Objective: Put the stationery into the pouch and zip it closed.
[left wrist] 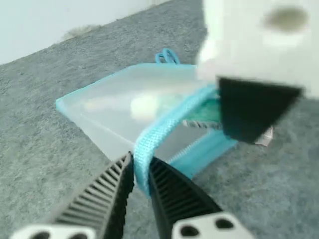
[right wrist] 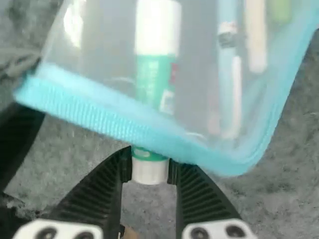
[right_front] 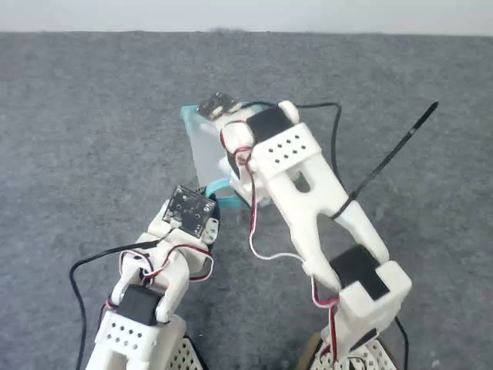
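A clear pouch (right_front: 202, 142) with light-blue trim stands propped up at mid-table. In the left wrist view my left gripper (left wrist: 141, 162) is shut on the blue fabric edge (left wrist: 149, 139) of the pouch (left wrist: 124, 104), at the corner by its mouth. In the right wrist view my right gripper (right wrist: 149, 158) is shut on the white end of a green-and-white stick (right wrist: 152, 74). The rest of that stick lies inside the pouch (right wrist: 99, 59), past the blue zipper band (right wrist: 94, 117). Several pens (right wrist: 232, 64) show through the clear wall.
Grey carpet (right_front: 85, 131) covers the table around the pouch. The right arm's white body (right_front: 300, 169) arches over the pouch's right side, with a black cable tie (right_front: 397, 150) sticking out. The left arm's wrist (right_front: 191, 212) sits just in front of the pouch.
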`<state>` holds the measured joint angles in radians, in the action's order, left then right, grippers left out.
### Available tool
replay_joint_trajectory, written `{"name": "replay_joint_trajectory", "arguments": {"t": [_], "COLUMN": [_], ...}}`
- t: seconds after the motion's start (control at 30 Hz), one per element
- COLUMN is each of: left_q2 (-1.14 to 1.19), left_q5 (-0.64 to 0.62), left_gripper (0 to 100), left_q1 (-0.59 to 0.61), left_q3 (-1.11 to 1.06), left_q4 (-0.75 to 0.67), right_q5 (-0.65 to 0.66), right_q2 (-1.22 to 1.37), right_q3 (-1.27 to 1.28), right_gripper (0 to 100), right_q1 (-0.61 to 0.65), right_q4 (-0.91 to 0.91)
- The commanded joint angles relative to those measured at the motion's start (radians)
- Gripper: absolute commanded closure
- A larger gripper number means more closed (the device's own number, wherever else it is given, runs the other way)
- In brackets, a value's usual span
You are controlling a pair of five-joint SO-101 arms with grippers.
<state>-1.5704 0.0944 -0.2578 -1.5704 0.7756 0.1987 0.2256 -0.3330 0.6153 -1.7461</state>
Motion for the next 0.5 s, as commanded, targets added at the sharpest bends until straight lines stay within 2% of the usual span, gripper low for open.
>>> {"name": "replay_joint_trajectory", "arguments": {"t": [0.0, 0.23, 0.4, 0.47], "left_q2": [-0.018, -0.018, -0.018, -0.018], "left_q5": [0.020, 0.020, 0.020, 0.020], "left_gripper": [99, 99, 99, 99], "left_q1": [-0.061, -0.060, -0.057, -0.055], "left_q3": [0.031, 0.031, 0.031, 0.031], "left_q4": [0.006, 0.002, 0.000, 0.000], "right_q5": [-0.041, -0.051, -0.046, -0.018], "right_q2": [0.018, 0.093, 0.062, 0.039], "right_q3": [-0.135, -0.224, -0.245, -0.245], "right_gripper": [98.9, 97.6, 84.6, 82.8], "right_q1": [-0.015, -0.013, 0.010, 0.045], "right_q4": [-0.007, -0.042, -0.044, -0.042]}}
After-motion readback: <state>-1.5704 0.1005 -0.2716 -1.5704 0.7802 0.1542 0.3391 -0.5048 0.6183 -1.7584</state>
